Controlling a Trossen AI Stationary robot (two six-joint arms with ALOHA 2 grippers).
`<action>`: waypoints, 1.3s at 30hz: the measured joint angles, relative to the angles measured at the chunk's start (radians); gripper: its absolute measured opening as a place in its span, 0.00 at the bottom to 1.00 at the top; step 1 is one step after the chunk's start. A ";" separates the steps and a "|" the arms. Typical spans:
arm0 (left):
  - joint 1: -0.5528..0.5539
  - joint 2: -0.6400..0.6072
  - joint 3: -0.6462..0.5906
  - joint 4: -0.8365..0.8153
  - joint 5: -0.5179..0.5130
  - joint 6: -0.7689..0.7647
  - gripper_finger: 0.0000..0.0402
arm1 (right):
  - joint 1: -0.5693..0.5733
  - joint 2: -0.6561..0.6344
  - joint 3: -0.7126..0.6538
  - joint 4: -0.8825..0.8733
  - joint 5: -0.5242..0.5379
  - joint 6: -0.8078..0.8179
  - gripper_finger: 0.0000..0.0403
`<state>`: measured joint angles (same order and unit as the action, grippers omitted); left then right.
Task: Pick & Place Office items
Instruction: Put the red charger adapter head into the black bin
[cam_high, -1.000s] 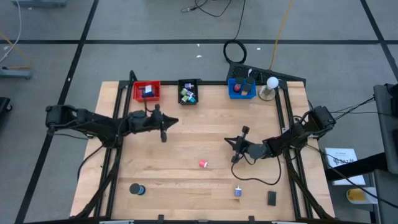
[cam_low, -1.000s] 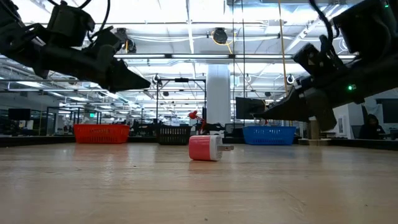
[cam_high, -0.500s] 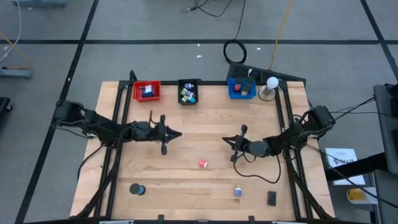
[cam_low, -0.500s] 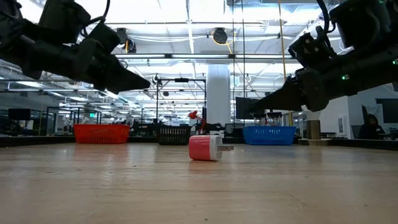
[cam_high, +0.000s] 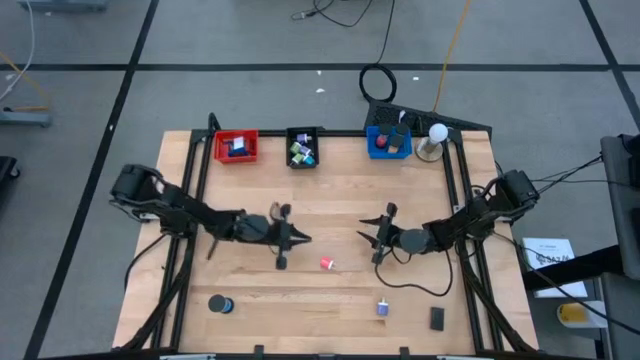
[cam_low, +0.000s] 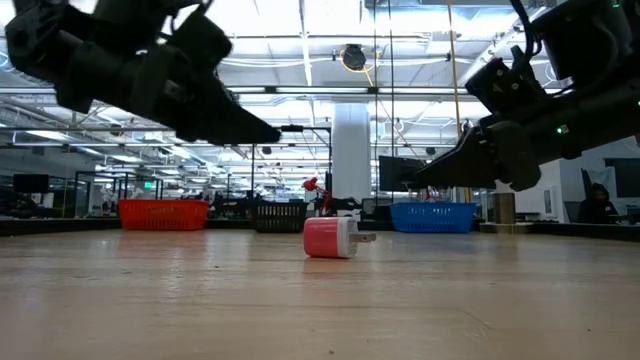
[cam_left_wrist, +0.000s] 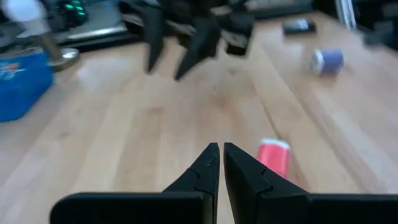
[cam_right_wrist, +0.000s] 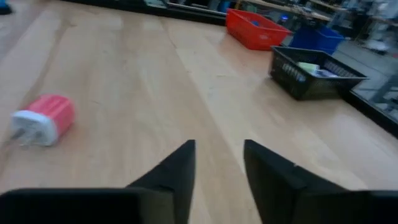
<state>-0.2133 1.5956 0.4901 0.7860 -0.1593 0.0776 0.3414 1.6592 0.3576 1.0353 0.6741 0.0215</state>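
A small red office item with a white end (cam_high: 327, 263) lies on its side on the table's middle (cam_low: 330, 238). My left gripper (cam_high: 300, 238) hovers shut just left of it and above the table; in the left wrist view the red item (cam_left_wrist: 273, 158) lies beside the shut fingertips (cam_left_wrist: 221, 155). My right gripper (cam_high: 368, 230) hovers open to the right of the item, fingers apart (cam_right_wrist: 217, 152), with the red item (cam_right_wrist: 43, 119) ahead of it. Neither gripper touches anything.
A red tray (cam_high: 236, 147), a black tray (cam_high: 302, 148) and a blue tray (cam_high: 388, 143) line the far edge, beside a white ball lamp (cam_high: 437, 135). Near the front edge lie a blue-black disc (cam_high: 219, 304), a purple item (cam_high: 383, 308) and a black item (cam_high: 437, 318).
My left gripper has swung from near the red tray toward the table's near edge and right, closing on the red item, and sunk a little, still shut. My right gripper has stayed in place and its fingers have opened. The red item has not moved.
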 joint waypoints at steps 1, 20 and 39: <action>-0.007 0.027 0.023 -0.015 0.001 0.023 0.08 | 0.005 0.000 0.000 0.002 0.000 -0.004 0.40; -0.066 0.232 0.209 -0.015 0.054 0.007 0.08 | 0.008 0.000 0.000 -0.103 0.001 -0.060 0.07; -0.067 0.231 0.222 0.020 0.027 -0.139 0.10 | 0.006 0.000 -0.001 -0.082 0.002 -0.060 0.11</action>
<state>-0.2806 1.8271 0.7124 0.8058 -0.1322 -0.0610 0.3470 1.6592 0.3569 0.9528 0.6758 -0.0389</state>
